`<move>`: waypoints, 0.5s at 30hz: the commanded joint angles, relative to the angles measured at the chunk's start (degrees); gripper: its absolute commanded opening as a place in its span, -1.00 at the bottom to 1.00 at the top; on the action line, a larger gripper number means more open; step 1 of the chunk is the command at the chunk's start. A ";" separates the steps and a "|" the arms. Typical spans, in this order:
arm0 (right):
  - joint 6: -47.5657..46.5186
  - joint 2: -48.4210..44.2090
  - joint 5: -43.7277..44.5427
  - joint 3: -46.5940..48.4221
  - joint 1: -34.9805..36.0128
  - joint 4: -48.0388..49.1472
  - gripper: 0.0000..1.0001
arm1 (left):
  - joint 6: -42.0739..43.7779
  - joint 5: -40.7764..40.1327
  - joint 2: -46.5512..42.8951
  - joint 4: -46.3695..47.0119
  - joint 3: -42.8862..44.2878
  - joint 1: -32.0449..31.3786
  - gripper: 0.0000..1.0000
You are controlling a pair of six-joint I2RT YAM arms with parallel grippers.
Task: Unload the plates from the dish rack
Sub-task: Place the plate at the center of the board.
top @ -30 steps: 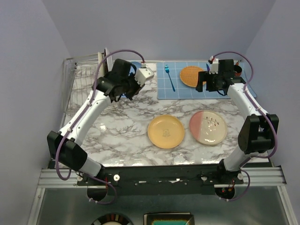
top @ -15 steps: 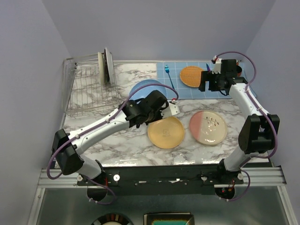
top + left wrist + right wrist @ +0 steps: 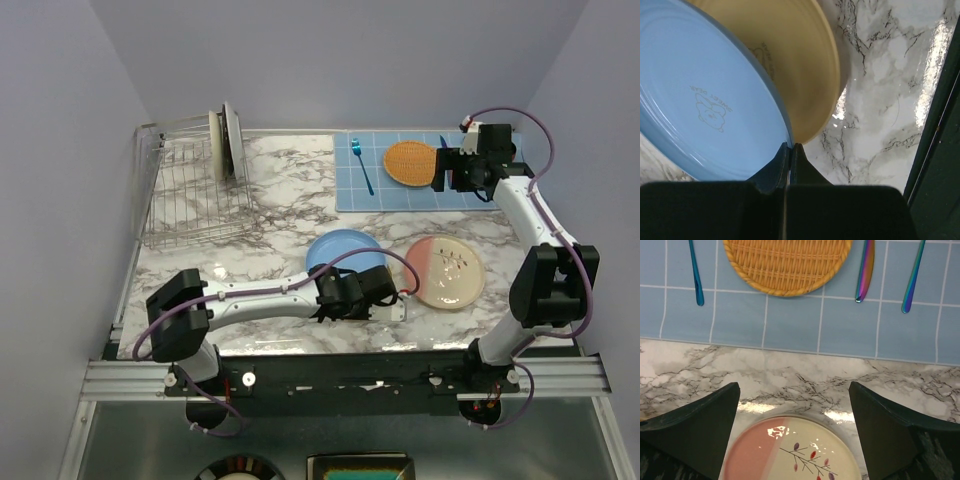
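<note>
My left gripper [image 3: 368, 283] is shut on the near rim of a blue plate [image 3: 338, 250], seen from above in the left wrist view [image 3: 715, 100]. The plate hangs tilted, just over the cream plate [image 3: 805, 65] on the table. In the top view the cream plate is almost wholly hidden. The pink and cream twig plate [image 3: 445, 270] lies flat to its right and also shows in the right wrist view [image 3: 790, 455]. The wire dish rack [image 3: 185, 195] stands at the back left with two upright plates [image 3: 225, 142]. My right gripper [image 3: 455, 172] is open and empty over the mat's near edge [image 3: 795, 415].
A blue grid mat [image 3: 420, 190] at the back right holds an orange woven disc [image 3: 410, 162], a blue fork [image 3: 361, 165] and iridescent cutlery [image 3: 865, 270]. The table's near edge runs close below my left gripper.
My left arm has swung from the rack to the front middle, carrying the blue plate down over the cream plate. My right gripper has shifted slightly to the right.
</note>
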 commanded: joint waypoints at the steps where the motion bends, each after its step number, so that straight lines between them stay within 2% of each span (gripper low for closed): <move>1: -0.61 -0.06 1.22 1.62 -1.87 -0.60 0.98 | -0.30 -1.00 2.16 4.40 -0.37 -1.12 -1.00; 15: -0.88 0.12 -0.62 1.18 -2.75 -0.52 0.98 | -1.71 0.06 5.59 6.25 -1.42 -4.72 -1.00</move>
